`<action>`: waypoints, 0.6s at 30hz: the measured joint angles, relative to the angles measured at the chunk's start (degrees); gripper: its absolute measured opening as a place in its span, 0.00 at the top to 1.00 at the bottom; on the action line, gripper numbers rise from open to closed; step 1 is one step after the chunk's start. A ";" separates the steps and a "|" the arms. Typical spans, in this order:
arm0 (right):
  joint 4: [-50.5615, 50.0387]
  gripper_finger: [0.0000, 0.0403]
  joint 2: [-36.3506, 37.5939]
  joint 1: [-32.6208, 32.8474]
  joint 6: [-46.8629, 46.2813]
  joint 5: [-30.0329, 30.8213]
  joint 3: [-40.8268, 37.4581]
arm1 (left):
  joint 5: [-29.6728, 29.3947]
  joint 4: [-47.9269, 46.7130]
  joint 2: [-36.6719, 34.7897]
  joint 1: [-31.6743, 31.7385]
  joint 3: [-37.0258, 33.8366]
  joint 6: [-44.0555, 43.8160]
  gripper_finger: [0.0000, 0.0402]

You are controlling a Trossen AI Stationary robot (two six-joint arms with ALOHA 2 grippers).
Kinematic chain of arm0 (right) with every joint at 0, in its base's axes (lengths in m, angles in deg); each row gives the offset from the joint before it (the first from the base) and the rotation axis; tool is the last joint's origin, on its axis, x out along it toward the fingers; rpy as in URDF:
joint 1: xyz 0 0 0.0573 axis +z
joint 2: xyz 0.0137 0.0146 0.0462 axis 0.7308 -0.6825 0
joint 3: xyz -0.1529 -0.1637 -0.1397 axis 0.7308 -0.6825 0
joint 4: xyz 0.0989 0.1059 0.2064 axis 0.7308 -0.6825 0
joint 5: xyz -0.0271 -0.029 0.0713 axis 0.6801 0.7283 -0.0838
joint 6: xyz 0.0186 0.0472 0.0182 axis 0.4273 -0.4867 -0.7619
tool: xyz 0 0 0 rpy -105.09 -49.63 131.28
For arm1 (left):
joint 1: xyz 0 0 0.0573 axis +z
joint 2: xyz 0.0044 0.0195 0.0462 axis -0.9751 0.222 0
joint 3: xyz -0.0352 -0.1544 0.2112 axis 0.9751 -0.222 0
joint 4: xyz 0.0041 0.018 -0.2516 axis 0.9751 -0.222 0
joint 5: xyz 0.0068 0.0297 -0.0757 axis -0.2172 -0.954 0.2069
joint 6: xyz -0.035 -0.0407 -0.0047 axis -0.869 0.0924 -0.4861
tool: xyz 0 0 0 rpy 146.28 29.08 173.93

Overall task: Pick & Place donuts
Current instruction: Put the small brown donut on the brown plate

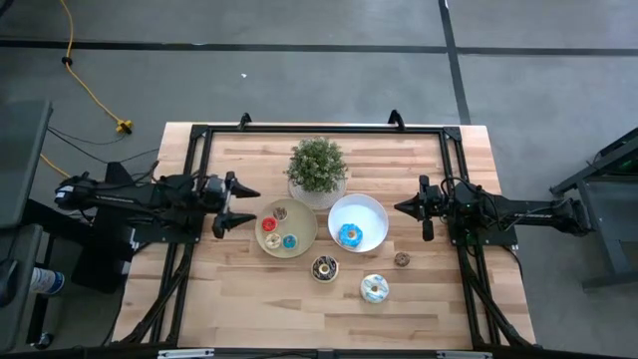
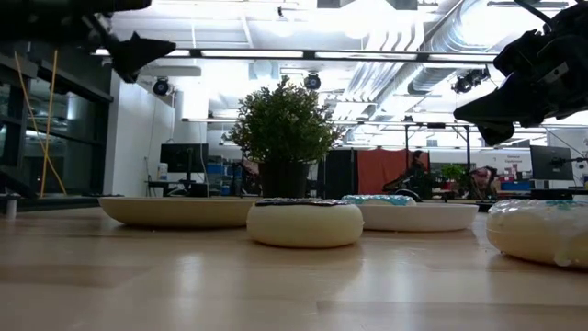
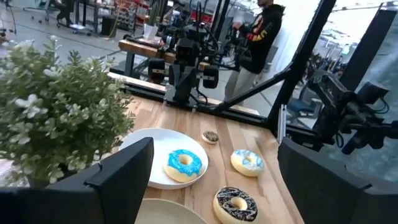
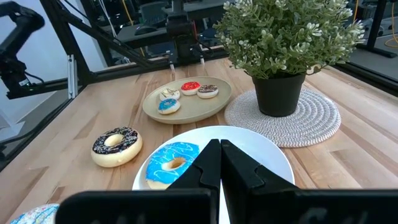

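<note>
- The left pincer (image 1: pixel 237 204) hangs above the table (image 1: pixel 249 299) with its fingers spread wide and nothing between them, just beside the outer rim of the tan plate (image 1: pixel 299 244).
- The right pincer (image 1: pixel 406 207) is pressed fully together and empty, hovering just off the right-hand rim of the white plate (image 1: pixel 374 211).
- On the tan plate lie four small donuts: a brown-iced one (image 1: pixel 280 212), a red one, a blue one and a tan one.
- A large blue donut (image 1: pixel 350 235) sits inside the white plate.
- Loose on the table, toward the front edge, are a large chocolate donut (image 1: pixel 325 267), a pale donut with blue icing (image 1: pixel 375 289) and a small brown donut (image 1: pixel 402 259).
- The deciding relation: the loose donuts lie to the front of both plates, and the small brown one and the pale one are nearer the right pincer, just forward of it.
- The chocolate donut lies between the plates, about equally placed for either arm.
- Rings have no long axis, so any approach angle should serve.
</note>
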State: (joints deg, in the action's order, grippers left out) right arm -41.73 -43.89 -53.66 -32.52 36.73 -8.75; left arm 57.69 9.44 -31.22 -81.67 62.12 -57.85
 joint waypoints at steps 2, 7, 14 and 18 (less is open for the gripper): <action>0.00 1.00 0.00 -0.02 -0.01 0.00 0.00 | -0.01 -0.93 -2.59 -0.02 -1.21 -0.01 0.17; 0.02 1.00 0.00 -0.01 0.00 0.00 0.00 | -0.04 -7.21 -6.56 -0.02 -1.77 -0.02 0.17; 0.02 1.00 0.00 -0.02 -0.02 0.00 0.00 | -0.16 -9.68 -13.15 -0.02 -3.50 -0.02 0.17; 0.02 1.00 0.00 -0.02 -0.02 0.00 0.00 | -2.91 -9.73 -18.26 -0.02 -5.44 -0.02 0.17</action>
State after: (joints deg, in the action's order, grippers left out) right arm -41.70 -43.89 -53.68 -32.54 36.73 -8.75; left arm 54.77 -0.29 -49.48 -81.69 56.68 -57.87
